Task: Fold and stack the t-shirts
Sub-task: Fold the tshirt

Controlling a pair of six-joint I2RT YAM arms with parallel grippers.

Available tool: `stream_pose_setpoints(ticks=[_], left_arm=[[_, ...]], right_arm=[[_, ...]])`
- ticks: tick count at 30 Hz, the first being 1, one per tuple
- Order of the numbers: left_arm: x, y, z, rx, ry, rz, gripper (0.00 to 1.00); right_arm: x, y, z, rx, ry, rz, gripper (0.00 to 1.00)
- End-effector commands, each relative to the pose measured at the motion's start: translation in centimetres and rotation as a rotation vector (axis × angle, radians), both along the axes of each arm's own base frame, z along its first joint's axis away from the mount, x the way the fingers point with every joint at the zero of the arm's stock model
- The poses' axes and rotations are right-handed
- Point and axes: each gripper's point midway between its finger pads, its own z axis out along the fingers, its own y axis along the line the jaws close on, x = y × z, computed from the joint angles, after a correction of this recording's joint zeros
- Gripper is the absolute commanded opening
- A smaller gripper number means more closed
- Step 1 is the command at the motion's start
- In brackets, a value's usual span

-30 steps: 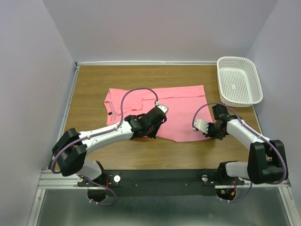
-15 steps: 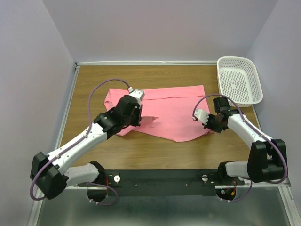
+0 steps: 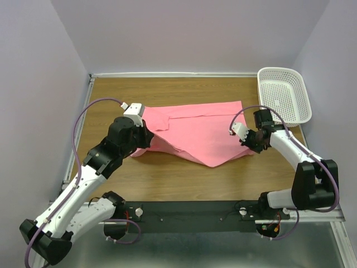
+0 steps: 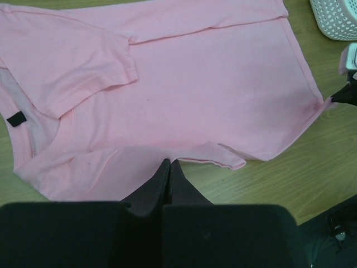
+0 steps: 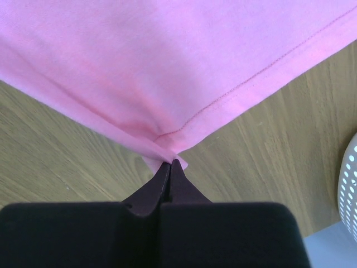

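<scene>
A salmon-pink t-shirt [image 3: 195,128] lies spread across the middle of the wooden table, its near edge drawn into a point. My left gripper [image 3: 146,142] is shut on the shirt's near-left hem; in the left wrist view the closed fingertips [image 4: 169,163] meet the cloth's edge [image 4: 195,84]. A short sleeve [image 4: 83,67] lies folded over the body, beside the neck tag [image 4: 16,118]. My right gripper [image 3: 250,144] is shut on the shirt's near-right corner, and the right wrist view shows the gripper [image 5: 169,163] pinching the stitched hem corner [image 5: 167,56].
A white perforated basket [image 3: 283,95] stands at the table's back right corner, just beyond the right arm, also seen as a basket [image 4: 334,17] in the left wrist view. Lilac walls close in the table's left, back and right sides.
My left arm has swung left, drawing the shirt's near hem with it. My right gripper has shut on the shirt's corner and moved slightly back, stretching the cloth.
</scene>
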Motion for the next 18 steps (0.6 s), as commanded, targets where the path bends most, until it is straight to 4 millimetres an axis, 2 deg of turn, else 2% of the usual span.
stream_pose_setpoints(ticks=[1, 7, 10, 18], left_arm=[[-2.3, -0.3, -0.3, -0.094, 0.055, -0.03, 0.0], [-5.1, -0.2, -0.3, -0.154, 0.098, -0.07, 0.0], [-6.8, -0.1, -1.7, -0.156, 0.153, -0.101, 0.0], [-9.2, 1.1, -3.6, -0.1, 0.24, -0.115, 0.0]], right_arm=[[0.6, 0.3, 1.2, 0.044, -0.034, -0.025, 0.01], [-0.2, 0.3, 2.2, 0.049, -0.075, -0.022, 0.01], [-0.3, 0.1, 3.1, 0.044, -0.106, -0.018, 0.01], [-0.7, -0.4, 4.4, 0.016, -0.144, -0.013, 0.01]])
